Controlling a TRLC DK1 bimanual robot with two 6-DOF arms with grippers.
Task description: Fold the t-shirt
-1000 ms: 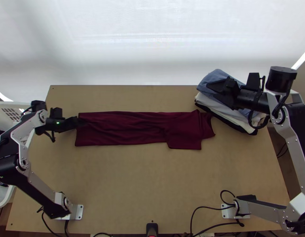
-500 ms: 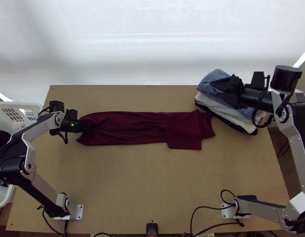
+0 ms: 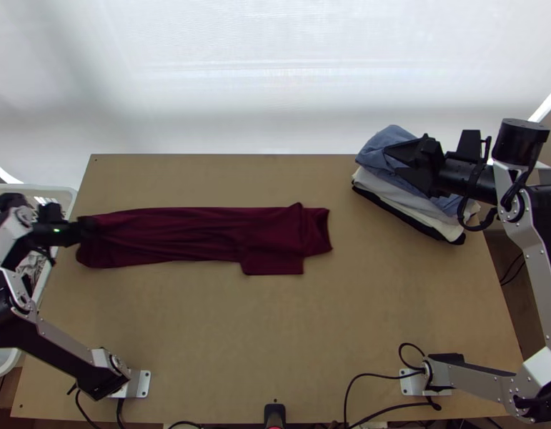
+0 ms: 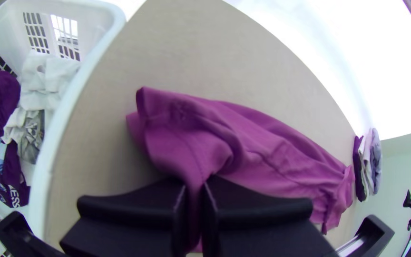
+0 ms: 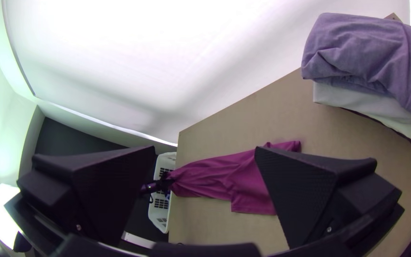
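White basket (image 4: 89, 21) of jumbled clothes (image 4: 4, 102), left pincer (image 3: 89, 229) tight on maroon t-shirt (image 3: 196, 232), right pincer (image 3: 394, 160) wide apart, empty.

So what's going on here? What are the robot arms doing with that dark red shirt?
They look to be folding it. The left gripper is pinching one end of the shirt, which is gathered up there. The rest lies on the table in a long strip, with one squarish bit sticking out. The right gripper is open and empty, by a pile of folded clothes. The shirt isn't a neat bundle yet.
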